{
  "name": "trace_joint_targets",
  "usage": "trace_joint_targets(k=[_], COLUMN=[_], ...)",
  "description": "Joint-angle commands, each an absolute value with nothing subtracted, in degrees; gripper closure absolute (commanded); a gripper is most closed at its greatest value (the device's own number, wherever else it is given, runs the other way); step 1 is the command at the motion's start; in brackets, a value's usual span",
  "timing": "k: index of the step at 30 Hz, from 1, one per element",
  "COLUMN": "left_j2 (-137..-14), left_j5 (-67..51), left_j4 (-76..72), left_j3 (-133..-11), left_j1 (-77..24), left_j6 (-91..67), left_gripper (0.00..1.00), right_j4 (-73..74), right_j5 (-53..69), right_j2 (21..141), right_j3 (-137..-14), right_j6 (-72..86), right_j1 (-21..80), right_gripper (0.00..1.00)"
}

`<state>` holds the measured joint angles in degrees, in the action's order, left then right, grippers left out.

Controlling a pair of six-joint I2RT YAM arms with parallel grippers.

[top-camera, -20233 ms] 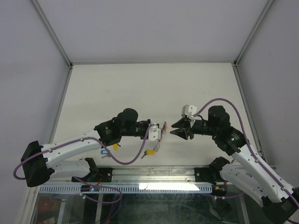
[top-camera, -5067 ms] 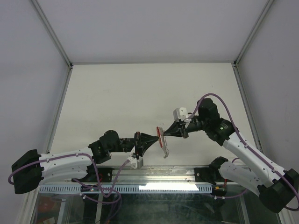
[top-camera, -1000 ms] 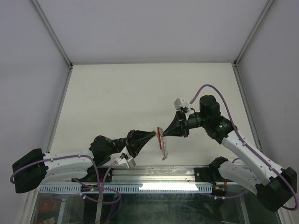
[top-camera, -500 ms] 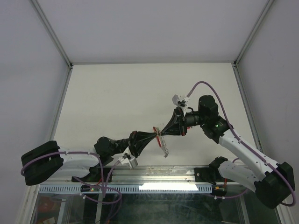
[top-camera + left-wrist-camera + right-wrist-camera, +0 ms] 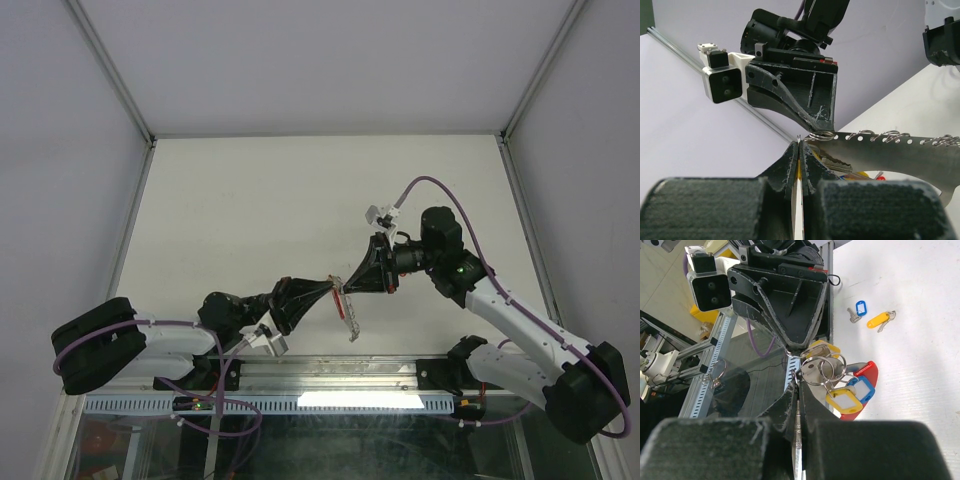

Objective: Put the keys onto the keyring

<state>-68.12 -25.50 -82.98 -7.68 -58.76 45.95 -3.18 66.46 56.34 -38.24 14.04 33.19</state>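
The left end effector is closed tight on the keyring (image 5: 347, 312), which hangs in the air above the near part of the counter (image 5: 300, 190); the right end effector is fully closed too, its tips touching one silver ring; whether it pinches that ring, I cannot tell; two tagged keys (image 5: 878, 320) lie on the counter.

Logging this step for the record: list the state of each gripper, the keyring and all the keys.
keyring: lifted off the table, held from two sides.
left gripper: shut, pinching the keyring's edge.
right gripper: shut, pinching one of its rings.
keys on the keyring: yellow- and blue-tagged, hanging from its rings.
loose keys: two, lying on the table.
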Motion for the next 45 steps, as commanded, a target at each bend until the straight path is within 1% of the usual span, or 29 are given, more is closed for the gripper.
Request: trace_joint_targets(k=[1, 11, 16, 21, 26, 34, 45], left_j2=[-66.63, -66.89, -69.58, -72.63, -74.0, -72.61, -70.92], left_j5=[-28.66, -30.92, -31.6, -34.04, -35.14, -34.57, -35.01], left_j4=[-85.04, -84.27, -94.31, -99.94, -100.09, -100.07, -100.03], left_j3=[-8.33, -9.23, -7.78, -7.97, -9.17, -9.11, -9.04], left_j1=[-58.1, -58.05, -56.23, -54.95, -54.77, -54.58, -54.58], left_j6=[44.31, 42.79, 35.54, 30.92, 30.24, 30.22, 29.43], left_gripper=[1.0, 1.0, 1.0, 1.0, 1.0, 1.0, 1.0], right_j4=[-6.81, -6.85, -3.39, -3.41, -2.63, 3.5, 4.39], right_j5=[66.57, 67.1, 68.07, 69.47, 69.6, 67.41, 67.49], right_j2=[56.46, 56.24, 55.17, 54.87, 55.03, 54.67, 55.41], right_j3=[-38.91, -38.92, -39.28, -39.79, -40.17, -40.54, -40.69], right_j6=[15.93, 15.88, 11.85, 11.3, 10.81, 5.85, 5.1], right_j1=[33.04, 33.05, 33.05, 33.05, 33.14, 33.28, 33.23], right_gripper=[1.0, 1.0, 1.0, 1.0, 1.0, 1.0, 1.0])
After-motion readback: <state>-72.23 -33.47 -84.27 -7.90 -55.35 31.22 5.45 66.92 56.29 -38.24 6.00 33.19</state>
